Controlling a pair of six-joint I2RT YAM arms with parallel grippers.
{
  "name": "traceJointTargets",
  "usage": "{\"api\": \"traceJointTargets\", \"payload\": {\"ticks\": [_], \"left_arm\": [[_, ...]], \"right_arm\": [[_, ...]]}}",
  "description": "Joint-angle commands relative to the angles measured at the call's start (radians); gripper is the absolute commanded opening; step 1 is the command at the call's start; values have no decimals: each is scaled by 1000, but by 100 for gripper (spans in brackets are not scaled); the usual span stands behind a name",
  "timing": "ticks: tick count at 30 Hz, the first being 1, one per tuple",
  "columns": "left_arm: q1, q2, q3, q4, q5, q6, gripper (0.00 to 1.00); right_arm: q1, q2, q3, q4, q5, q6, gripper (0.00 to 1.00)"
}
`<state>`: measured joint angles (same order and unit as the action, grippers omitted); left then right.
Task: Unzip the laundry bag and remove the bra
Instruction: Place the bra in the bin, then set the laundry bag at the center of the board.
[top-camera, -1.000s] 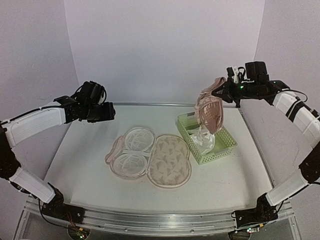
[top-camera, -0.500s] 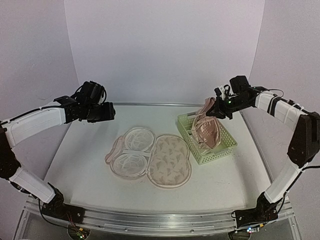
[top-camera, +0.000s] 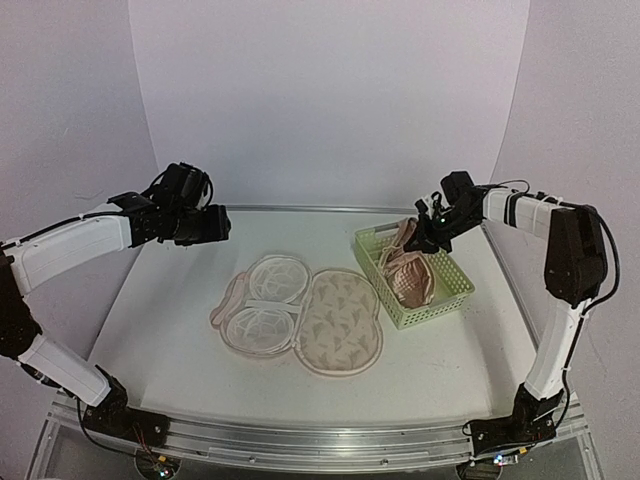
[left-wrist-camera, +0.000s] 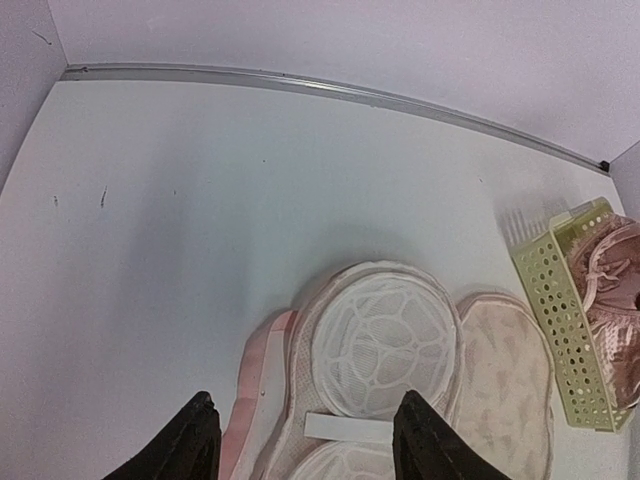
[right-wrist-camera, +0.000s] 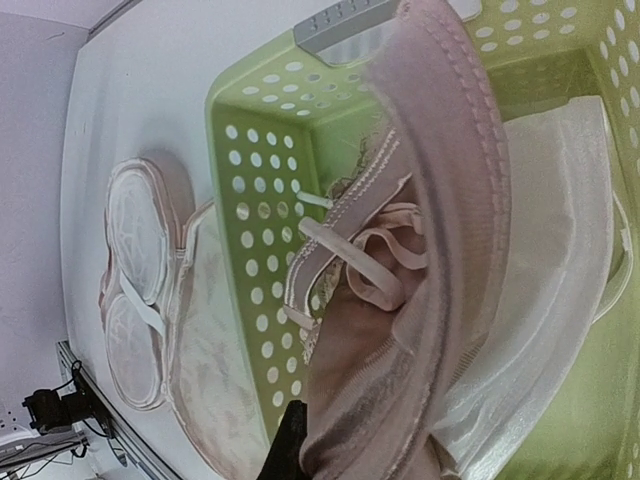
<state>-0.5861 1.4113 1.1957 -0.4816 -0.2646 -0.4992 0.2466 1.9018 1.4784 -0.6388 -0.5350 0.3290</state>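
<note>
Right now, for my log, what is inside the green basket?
The bra lies in the basket over a pale translucent item; what lies under them is covered.

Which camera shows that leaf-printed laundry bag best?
The top external view: the laundry bag lies whole, opened flat. The left wrist view crops its near end; the right wrist view shows it small, beside the basket.

Soft cloth bra (top-camera: 408, 272) — smooth perforated plastic basket (top-camera: 441, 304).
</note>
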Motion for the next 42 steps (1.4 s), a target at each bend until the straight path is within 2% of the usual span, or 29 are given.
{"api": "traceJointTargets", "payload": {"ticks": [1, 10, 12, 19, 24, 30, 42], "left_arm": [[5, -40, -6, 5, 1, -9, 59], [5, -36, -7, 5, 6, 4, 59], [5, -33, -7, 5, 10, 5, 60], [5, -9, 2, 6, 22, 5, 60], [5, -2, 8, 6, 24, 12, 60], [5, 18, 15, 6, 33, 22, 60], [5, 78, 12, 6, 98, 25, 61]], "right_arm": [[-6, 45, 71, 15, 17, -33, 0], [-8, 68, 125, -51, 197, -51, 23], [-8, 47, 132, -64, 238, -53, 30], [-7, -36, 154, -146, 420, -52, 44], [-6, -117, 152, -193, 519, -50, 47], [21, -221, 131, -194, 502, -14, 49], [266, -278, 116, -98, 451, 110, 52]]}}
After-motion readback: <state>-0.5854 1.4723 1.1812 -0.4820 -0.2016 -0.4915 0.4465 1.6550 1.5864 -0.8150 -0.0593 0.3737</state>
